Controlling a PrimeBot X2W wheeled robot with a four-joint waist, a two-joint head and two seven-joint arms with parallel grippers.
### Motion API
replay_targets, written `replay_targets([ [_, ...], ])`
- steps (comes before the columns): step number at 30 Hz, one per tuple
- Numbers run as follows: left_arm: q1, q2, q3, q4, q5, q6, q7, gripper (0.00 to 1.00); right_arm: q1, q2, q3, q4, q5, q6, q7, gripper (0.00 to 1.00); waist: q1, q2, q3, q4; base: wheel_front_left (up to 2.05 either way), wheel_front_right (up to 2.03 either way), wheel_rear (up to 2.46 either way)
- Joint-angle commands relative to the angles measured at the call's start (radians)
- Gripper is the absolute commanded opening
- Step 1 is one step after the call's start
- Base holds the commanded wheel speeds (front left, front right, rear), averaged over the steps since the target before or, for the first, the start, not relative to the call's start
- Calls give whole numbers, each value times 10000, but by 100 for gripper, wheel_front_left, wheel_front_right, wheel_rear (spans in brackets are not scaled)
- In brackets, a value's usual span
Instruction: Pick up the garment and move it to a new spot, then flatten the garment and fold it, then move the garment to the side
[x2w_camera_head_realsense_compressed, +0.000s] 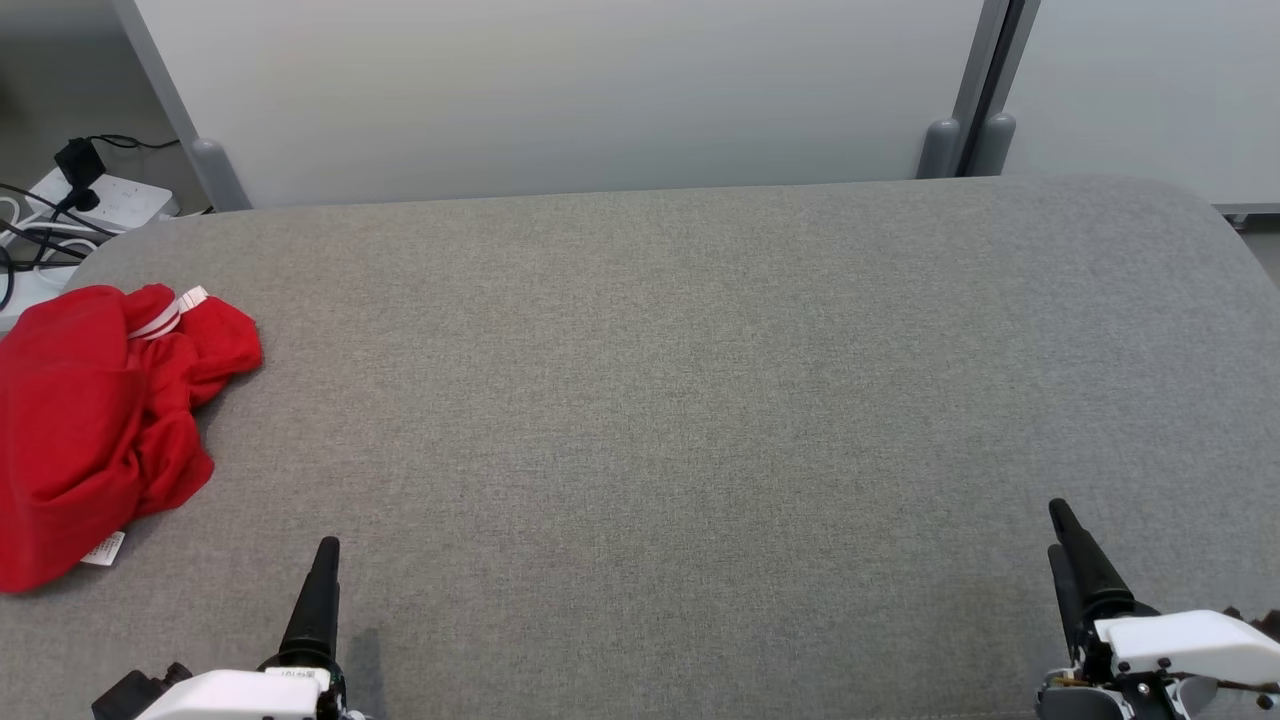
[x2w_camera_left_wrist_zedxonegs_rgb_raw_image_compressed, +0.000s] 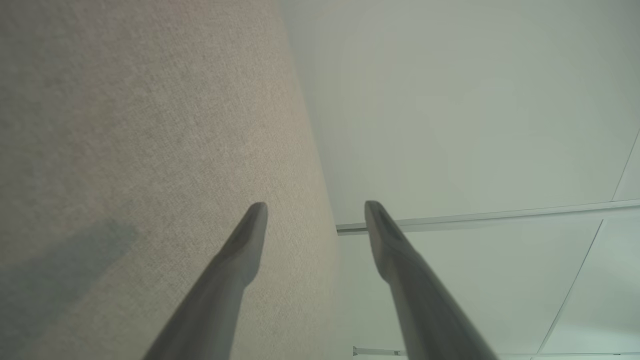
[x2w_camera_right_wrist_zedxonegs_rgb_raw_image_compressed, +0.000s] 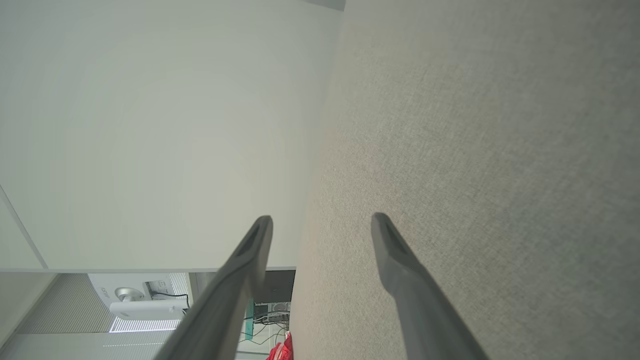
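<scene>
The garment (x2w_camera_head_realsense_compressed: 90, 420) is a crumpled red heap with white trim and a white label, lying at the far left edge of the grey fabric-covered table (x2w_camera_head_realsense_compressed: 650, 380). A corner of the garment (x2w_camera_right_wrist_zedxonegs_rgb_raw_image_compressed: 282, 351) also peeks in at the bottom of the right wrist view. My left gripper (x2w_camera_head_realsense_compressed: 326, 548) hovers near the front edge, a short way right of the heap and apart from it. In its wrist view the left gripper (x2w_camera_left_wrist_zedxonegs_rgb_raw_image_compressed: 316, 205) is open and holds nothing. My right gripper (x2w_camera_head_realsense_compressed: 1056, 530) stands at the front right, far from the cloth; the right gripper (x2w_camera_right_wrist_zedxonegs_rgb_raw_image_compressed: 322, 217) is open too.
A white partition wall (x2w_camera_head_realsense_compressed: 560, 90) runs along the table's far edge, with grey posts (x2w_camera_head_realsense_compressed: 940, 150) at the right. A white power strip with black cables (x2w_camera_head_realsense_compressed: 110, 200) lies on the floor beyond the table's back left corner.
</scene>
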Motion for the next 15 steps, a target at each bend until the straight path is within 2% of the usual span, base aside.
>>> replay_targets([
  [1,-700,241,18,-165,455,-29,-111,100,-650,-242,155,-182,-423,37,-146,100,-3,0,3,-3,0,0,0],
  [15,-1082,373,-56,-22,2669,-38,-492,100,-1203,-336,527,132,-2355,43,-527,100,-3,0,48,-28,0,0,0],
])
